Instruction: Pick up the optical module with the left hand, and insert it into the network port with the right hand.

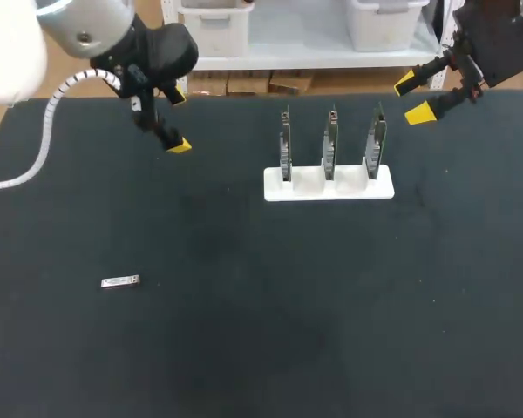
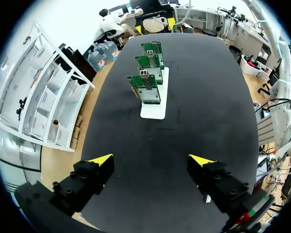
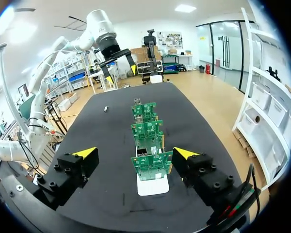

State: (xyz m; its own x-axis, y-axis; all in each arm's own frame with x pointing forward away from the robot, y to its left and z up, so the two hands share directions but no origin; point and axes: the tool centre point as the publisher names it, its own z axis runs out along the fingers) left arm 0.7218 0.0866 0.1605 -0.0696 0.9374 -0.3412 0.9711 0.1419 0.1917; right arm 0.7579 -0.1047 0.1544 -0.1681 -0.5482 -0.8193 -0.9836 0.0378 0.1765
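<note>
The optical module [image 1: 120,281], a small silver bar, lies flat on the black table [image 1: 244,348] at the front left; the right wrist view shows it as a pale sliver [image 3: 105,109] far ahead. Three green network cards [image 1: 329,144] stand upright in a white holder [image 1: 329,184] at the back middle. My left gripper [image 1: 179,120] hangs open and empty above the back left of the table, well behind the module. My right gripper [image 1: 412,97] hangs open and empty at the back right, just right of the holder. In its own view the nearest card [image 3: 152,165] stands ahead of the right gripper [image 3: 136,153].
In the left wrist view the cards [image 2: 145,87] and holder [image 2: 153,104] stand some way ahead of the open left gripper [image 2: 151,160]. Bare black tabletop lies around the module and in front of the holder. My left arm [image 3: 109,46] shows beyond the cards in the right wrist view.
</note>
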